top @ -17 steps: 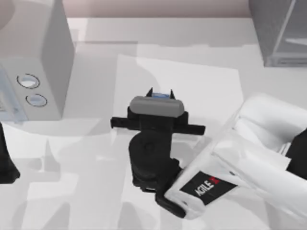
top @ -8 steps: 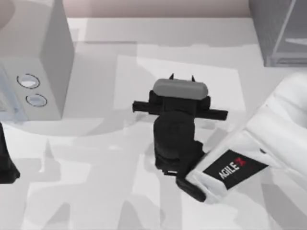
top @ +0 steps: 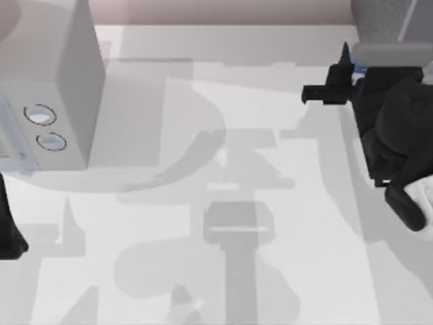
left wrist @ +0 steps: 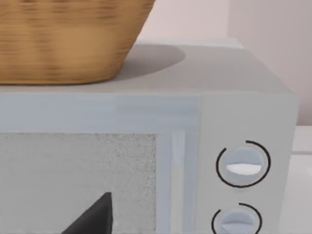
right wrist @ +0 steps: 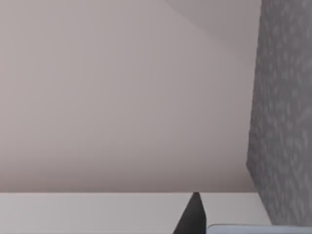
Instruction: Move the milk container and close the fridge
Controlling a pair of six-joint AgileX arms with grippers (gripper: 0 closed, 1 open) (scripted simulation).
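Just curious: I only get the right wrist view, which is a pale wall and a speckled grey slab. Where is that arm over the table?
Observer: From above, the right gripper is at the table's far right, next to the fridge.
Operator: Is it carrying anything?
Observer: A sliver of blue shows at it, likely the milk container.
Operator: And the other arm?
Observer: The left arm is parked at the left edge, facing a microwave with a wicker basket on top.

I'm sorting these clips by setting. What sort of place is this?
Probably a mock kitchen counter, rendered: a microwave with two dials and a basket on top, a speckled grey fridge, and a white table.
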